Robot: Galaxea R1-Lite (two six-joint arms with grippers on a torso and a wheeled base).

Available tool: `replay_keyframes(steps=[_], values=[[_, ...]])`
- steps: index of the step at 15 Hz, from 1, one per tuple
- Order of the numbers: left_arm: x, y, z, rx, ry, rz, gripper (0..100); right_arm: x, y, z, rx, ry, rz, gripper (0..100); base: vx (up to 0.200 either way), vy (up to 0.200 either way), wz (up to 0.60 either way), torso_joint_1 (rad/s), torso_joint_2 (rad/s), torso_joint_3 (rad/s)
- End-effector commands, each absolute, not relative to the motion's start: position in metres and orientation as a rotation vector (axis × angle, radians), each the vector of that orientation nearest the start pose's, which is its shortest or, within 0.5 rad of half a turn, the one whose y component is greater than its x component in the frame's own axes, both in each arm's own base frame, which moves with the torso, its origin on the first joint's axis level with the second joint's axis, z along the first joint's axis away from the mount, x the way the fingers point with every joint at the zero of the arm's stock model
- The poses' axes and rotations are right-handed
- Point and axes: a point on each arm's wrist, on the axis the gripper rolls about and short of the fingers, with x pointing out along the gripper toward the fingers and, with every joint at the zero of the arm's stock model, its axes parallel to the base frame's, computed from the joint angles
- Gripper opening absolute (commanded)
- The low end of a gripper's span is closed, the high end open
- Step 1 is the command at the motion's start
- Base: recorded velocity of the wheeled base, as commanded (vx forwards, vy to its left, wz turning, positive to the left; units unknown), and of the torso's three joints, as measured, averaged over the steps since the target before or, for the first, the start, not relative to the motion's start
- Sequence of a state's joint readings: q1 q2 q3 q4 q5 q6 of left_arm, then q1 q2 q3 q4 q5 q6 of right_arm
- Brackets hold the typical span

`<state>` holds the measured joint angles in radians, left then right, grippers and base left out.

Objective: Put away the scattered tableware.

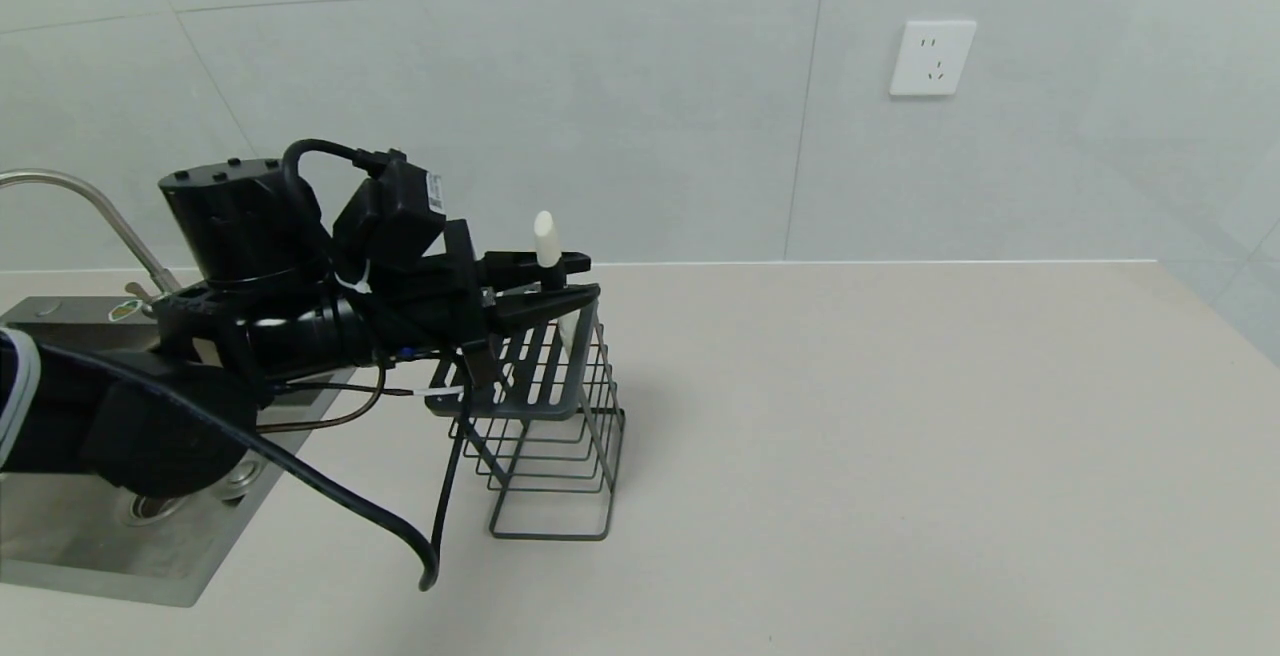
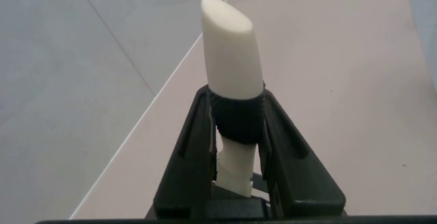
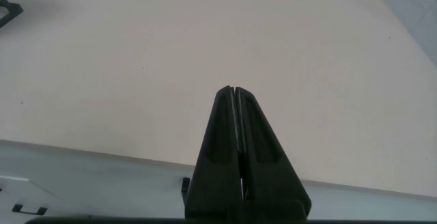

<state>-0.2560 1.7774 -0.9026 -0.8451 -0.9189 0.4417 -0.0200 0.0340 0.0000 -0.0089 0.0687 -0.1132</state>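
Over the table's near edge hangs the right tool, fingers pressed together on nothing. Farther on, just past the sink at the left, stands a wire rack, and above it the left tool is clamped on an upright white utensil whose lower end dips into the rack's top. By my reckoning this piece is nearly stowed and needs only lowering and release; whether more tableware waits I cannot tell
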Motion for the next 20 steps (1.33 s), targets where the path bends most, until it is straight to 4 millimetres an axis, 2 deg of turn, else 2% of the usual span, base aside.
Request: replay_keyframes(steps=[1, 15, 16, 20], values=[[0.31, -0.1, 0.2, 0.373, -0.212, -1.165, 0, -0.02, 0.002, 0.077, -0.112, 0.023, 0.051, 0, 0.0, 0.0, 0.0, 0.0, 0.0, 0.0], [0.31, -0.1, 0.18, 0.347, -0.14, -1.18, 0, -0.02, 0.002, 0.077, -0.112, 0.023, 0.051, 0, 0.0, 0.0, 0.0, 0.0, 0.0, 0.0], [0.309, -0.099, 0.177, 0.341, -0.129, -1.182, 100, -0.02, 0.002, 0.077, -0.112, 0.023, 0.051, 0, 0.0, 0.0, 0.0, 0.0, 0.0, 0.0], [0.308, -0.098, 0.178, 0.358, -0.173, -1.167, 100, -0.02, 0.002, 0.077, -0.112, 0.023, 0.051, 0, 0.0, 0.0, 0.0, 0.0, 0.0, 0.0]])
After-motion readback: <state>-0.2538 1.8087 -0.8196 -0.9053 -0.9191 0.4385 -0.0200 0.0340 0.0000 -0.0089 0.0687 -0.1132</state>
